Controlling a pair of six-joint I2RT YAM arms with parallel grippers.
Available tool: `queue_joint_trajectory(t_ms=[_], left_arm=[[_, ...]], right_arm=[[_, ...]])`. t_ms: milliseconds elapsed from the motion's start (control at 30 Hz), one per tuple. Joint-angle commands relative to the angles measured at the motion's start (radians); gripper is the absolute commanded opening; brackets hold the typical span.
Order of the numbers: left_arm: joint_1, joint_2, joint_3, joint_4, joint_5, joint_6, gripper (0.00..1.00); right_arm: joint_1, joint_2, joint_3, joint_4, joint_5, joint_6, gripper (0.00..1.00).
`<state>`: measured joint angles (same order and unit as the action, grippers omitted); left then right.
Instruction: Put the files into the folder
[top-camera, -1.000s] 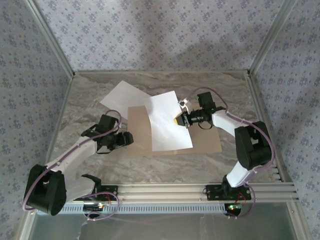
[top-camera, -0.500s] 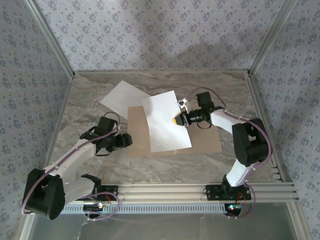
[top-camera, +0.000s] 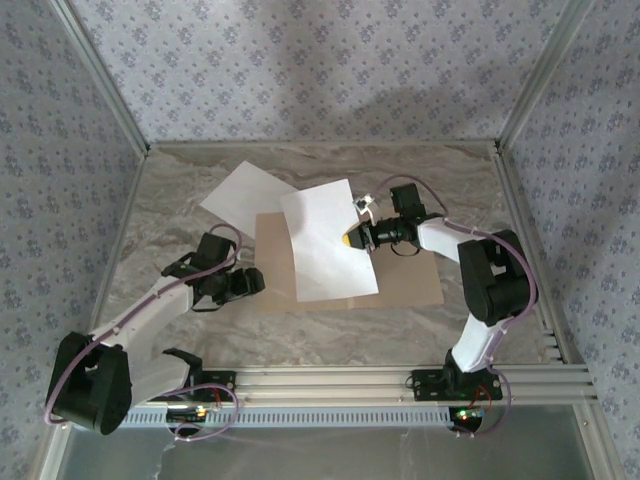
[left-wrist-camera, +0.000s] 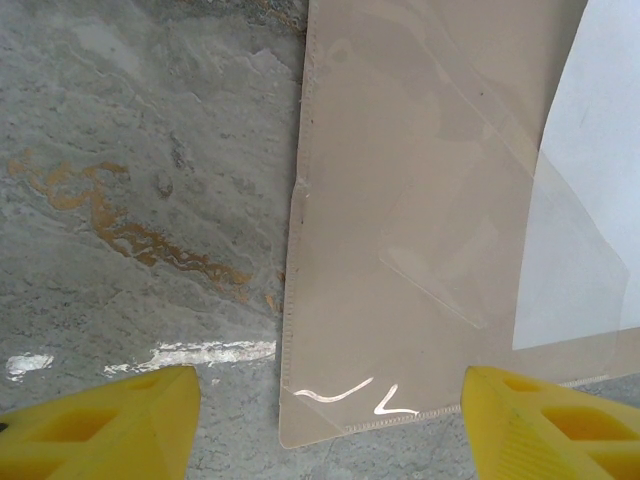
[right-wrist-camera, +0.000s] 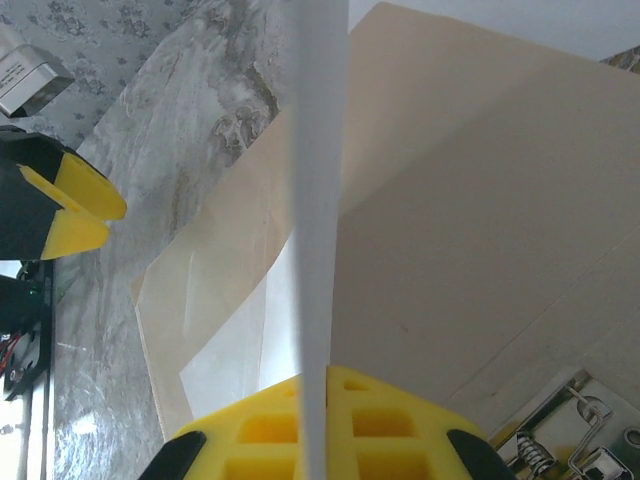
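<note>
**A:** Where's the paper now?

**B:** One sheet (top-camera: 322, 245) is clamped by its edge in the right tool (top-camera: 350, 241), held over the open folder (top-camera: 410, 285). The other sheet (top-camera: 240, 195) lies on the desk (top-camera: 170, 220) at the folder's far left corner

**A:** And the left tool (top-camera: 252, 281)?

**B:** Fingers apart, just off the folder's left edge, gripping nothing. I'd lay the sheet down flat and square to the folder before letting go, with the left tool pinning the folder so it can't slide

Lab test booth: aluminium frame (top-camera: 400, 376), floral-papered walls (top-camera: 300, 70), marble-look tabletop (top-camera: 460, 180).
</note>
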<state>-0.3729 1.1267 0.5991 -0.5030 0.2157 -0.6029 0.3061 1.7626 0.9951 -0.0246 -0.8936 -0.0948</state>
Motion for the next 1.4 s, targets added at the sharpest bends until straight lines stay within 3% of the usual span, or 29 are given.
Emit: queue_joint_trajectory(t_ms=[0,633,1367], left_arm=[[0.006,0.001,0.018,-0.026,-0.014,0.009,0.70],[0.006,-0.004,0.014,-0.031,-0.012,0.003,0.70],[0.006,-0.001,0.008,-0.026,-0.012,0.002,0.70]], right_arm=[[0.004,0.024,0.033,0.018,-0.044,0.018,0.00],[0.029,0.113,0.030,0.163,-0.105,0.132,0.00],[0.085,0.172,0.065,0.197,-0.111,0.184,0.00]])
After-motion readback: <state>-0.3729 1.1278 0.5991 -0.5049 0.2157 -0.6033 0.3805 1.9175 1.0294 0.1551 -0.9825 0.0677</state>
